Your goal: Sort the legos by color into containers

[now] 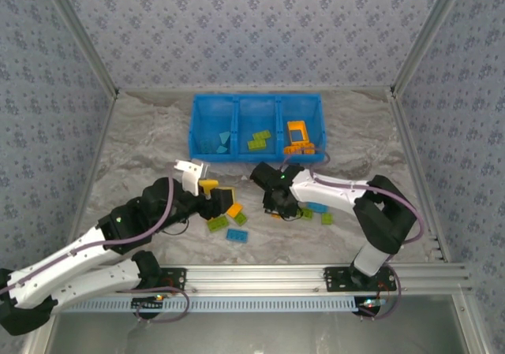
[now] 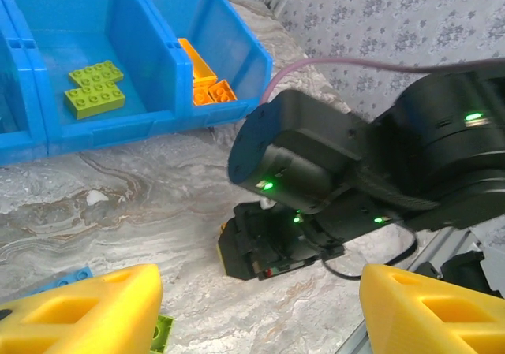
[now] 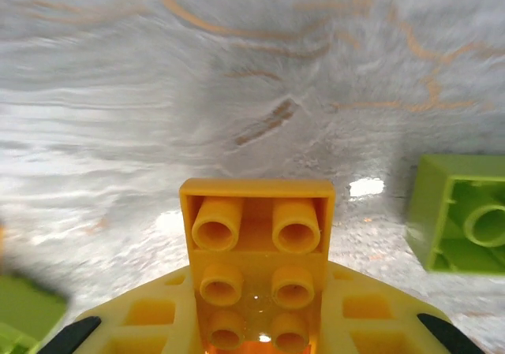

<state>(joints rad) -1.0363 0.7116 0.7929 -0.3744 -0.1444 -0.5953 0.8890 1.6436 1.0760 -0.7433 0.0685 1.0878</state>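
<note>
My right gripper is low over the table and is shut on an orange brick, whose hollow underside faces the wrist camera between the yellow fingers. My left gripper hovers just left of it, open and holding nothing, and its yellow fingertips frame the right arm's black wrist. The blue bin stands behind, with light blue bricks in the left compartment, lime green ones in the middle and the orange frame in the right.
Loose bricks lie between the arms: orange, green, light blue, another light blue and green. A green brick lies close to the right of the held one. The metal rail runs along the near edge.
</note>
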